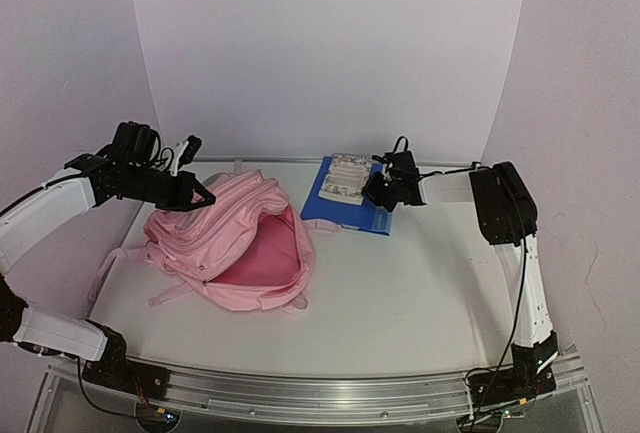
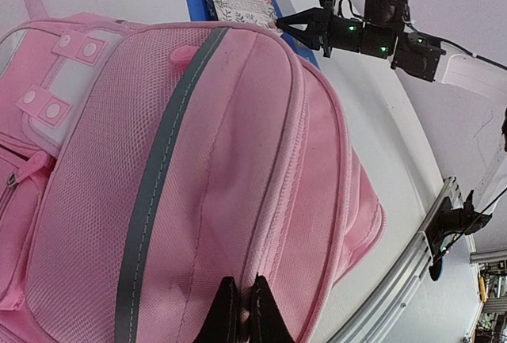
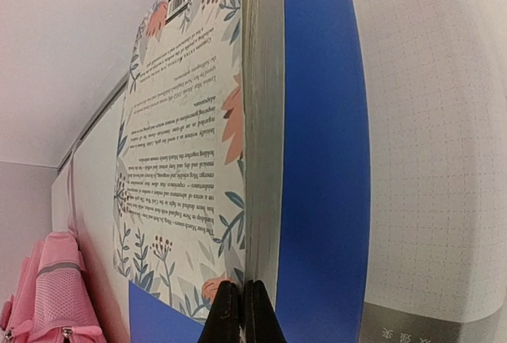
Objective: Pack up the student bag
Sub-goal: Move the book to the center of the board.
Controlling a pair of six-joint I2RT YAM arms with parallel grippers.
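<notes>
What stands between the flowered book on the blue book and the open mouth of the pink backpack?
A pink strap of the backpack. The strap and the uncovered part of the blue book separate the flowered book, lying on the blue book, from the pink backpack, whose mouth gapes open. The right gripper is at the book's edge, outside that path.

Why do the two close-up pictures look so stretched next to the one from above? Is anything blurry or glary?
Top external: soft, even light, barely any shadow around the bag, no glare. Left wrist: the wide lens bows the table rail; the bag is sharp. Right wrist: the book looks stretched, its print still readable.
</notes>
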